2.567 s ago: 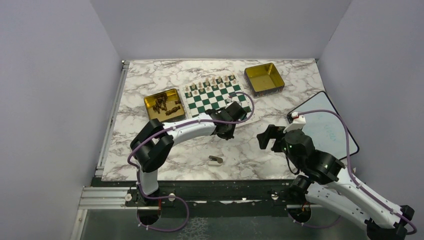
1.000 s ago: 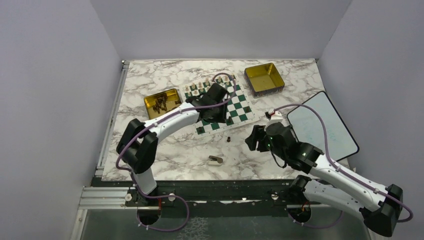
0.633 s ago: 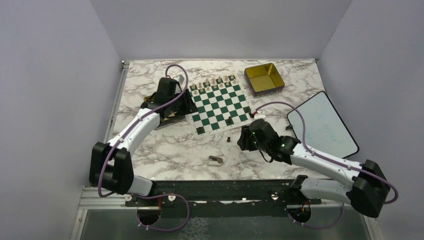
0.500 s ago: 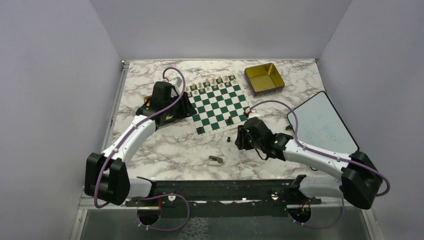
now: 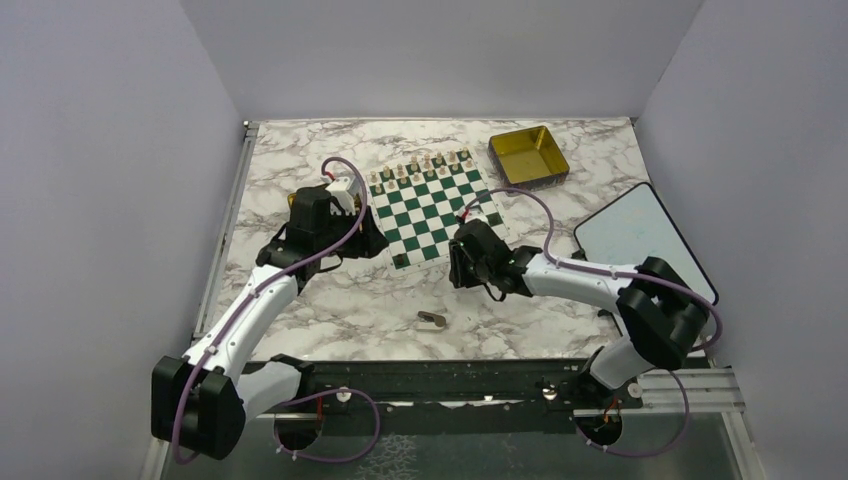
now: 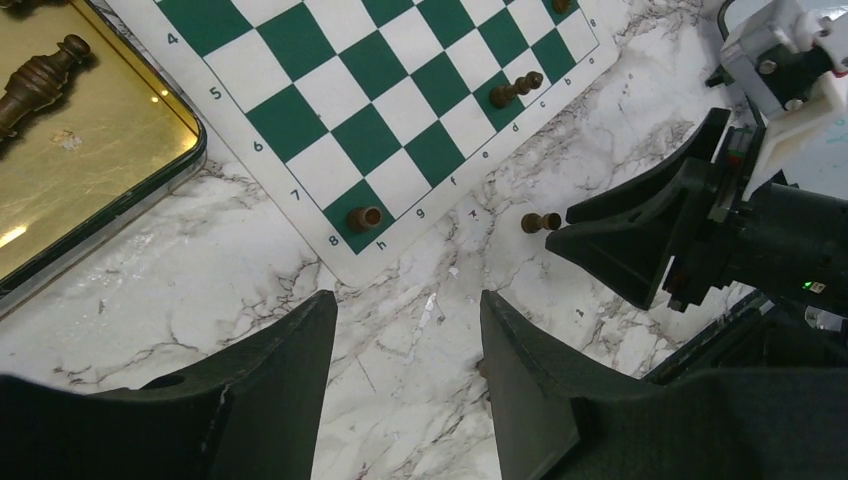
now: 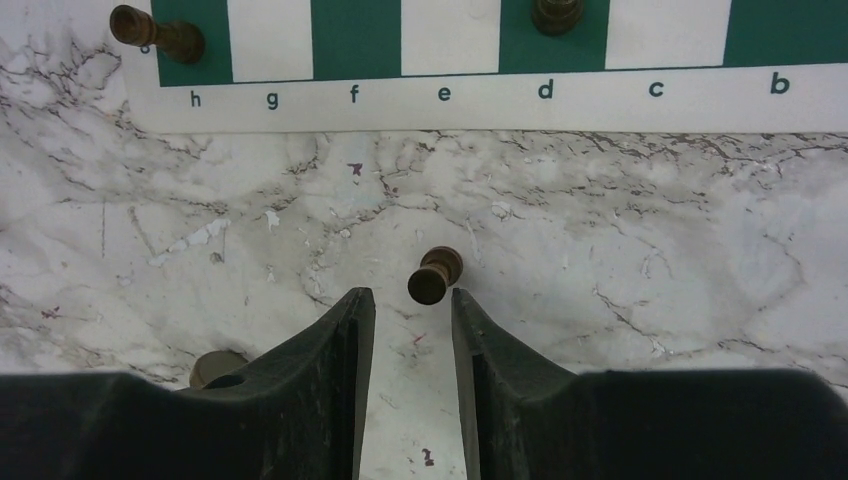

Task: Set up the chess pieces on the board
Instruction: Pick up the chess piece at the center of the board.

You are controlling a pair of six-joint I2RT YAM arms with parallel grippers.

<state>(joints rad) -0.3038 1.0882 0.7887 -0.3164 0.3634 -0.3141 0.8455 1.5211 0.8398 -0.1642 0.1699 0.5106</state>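
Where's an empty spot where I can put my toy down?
The board's middle rows are bare, between the cream pieces and the dark pieces by its near edge. The marble table is bare at its far left corner. It is crowded in front of the board: the right gripper stands at a loose pawn.

i find the board (image 5: 432,212) lying flat at upper centre of the top view, with green and white checks and a white border lettered along its near edge. a dark corner piece (image 7: 158,35) stands on the h-file end square, at the upper left of the right wrist view. a dark d-file piece (image 7: 558,14) stands at that view's top edge. a loose pawn (image 7: 435,276), dark, stands upright off the board, mid-frame below the lettering. spare dark pieces (image 6: 38,80) lie on their sides at the upper left of the left wrist view.
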